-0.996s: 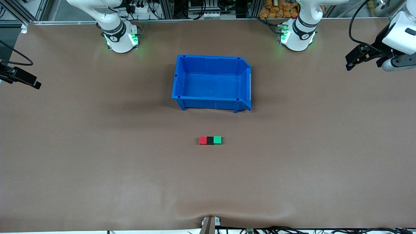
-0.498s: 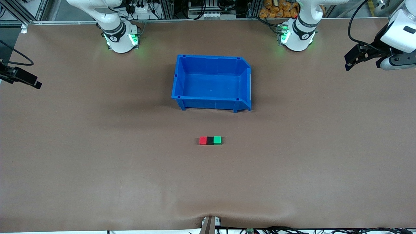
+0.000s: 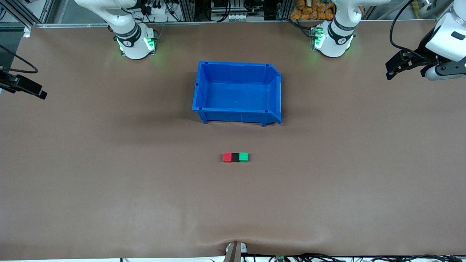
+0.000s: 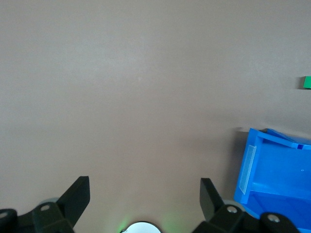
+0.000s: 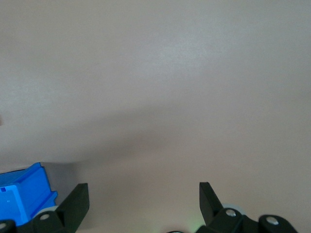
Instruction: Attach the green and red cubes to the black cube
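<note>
We see the red cube, black cube and green cube touching in one row at the frame's centre, black between, below the blue bin. Our left gripper hangs at the upper right edge, fingers spread, empty. Our right gripper hangs at the upper left edge, fingers likewise spread, empty.

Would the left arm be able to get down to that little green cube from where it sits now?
Probably yes. The left gripper hangs open over the table's end, and the green cube, joined to the black cube, has bare table around it.
</note>
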### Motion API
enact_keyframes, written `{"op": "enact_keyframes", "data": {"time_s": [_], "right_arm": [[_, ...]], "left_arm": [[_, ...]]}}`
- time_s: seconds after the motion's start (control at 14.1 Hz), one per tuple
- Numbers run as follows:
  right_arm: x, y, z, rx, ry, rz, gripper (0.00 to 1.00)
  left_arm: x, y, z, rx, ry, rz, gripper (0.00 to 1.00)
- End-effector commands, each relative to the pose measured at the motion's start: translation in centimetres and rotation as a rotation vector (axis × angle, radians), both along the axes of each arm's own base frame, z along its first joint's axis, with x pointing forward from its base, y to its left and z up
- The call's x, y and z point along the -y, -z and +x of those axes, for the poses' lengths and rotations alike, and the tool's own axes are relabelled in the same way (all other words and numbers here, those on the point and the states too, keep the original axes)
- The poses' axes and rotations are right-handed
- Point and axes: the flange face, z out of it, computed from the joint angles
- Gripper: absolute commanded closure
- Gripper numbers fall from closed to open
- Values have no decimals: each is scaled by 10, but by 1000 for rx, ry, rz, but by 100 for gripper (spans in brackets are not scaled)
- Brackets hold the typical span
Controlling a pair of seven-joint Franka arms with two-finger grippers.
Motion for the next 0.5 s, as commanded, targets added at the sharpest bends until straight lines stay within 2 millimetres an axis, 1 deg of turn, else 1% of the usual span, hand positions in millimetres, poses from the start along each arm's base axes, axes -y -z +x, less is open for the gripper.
{"op": "enact_keyframes", "data": {"time_s": [0.0, 0.36, 0.43], "right_arm": [[5, -2, 0, -4, 4, 16, 0], [3, -1, 1, -7, 1, 16, 0], [3, -1, 1, -7, 0, 16, 0]], "left_arm": [[-1, -2, 0, 4, 5, -15, 0], [-6, -3, 1, 5, -8, -15, 0], [-12, -2, 2, 4, -21, -18, 0]]}}
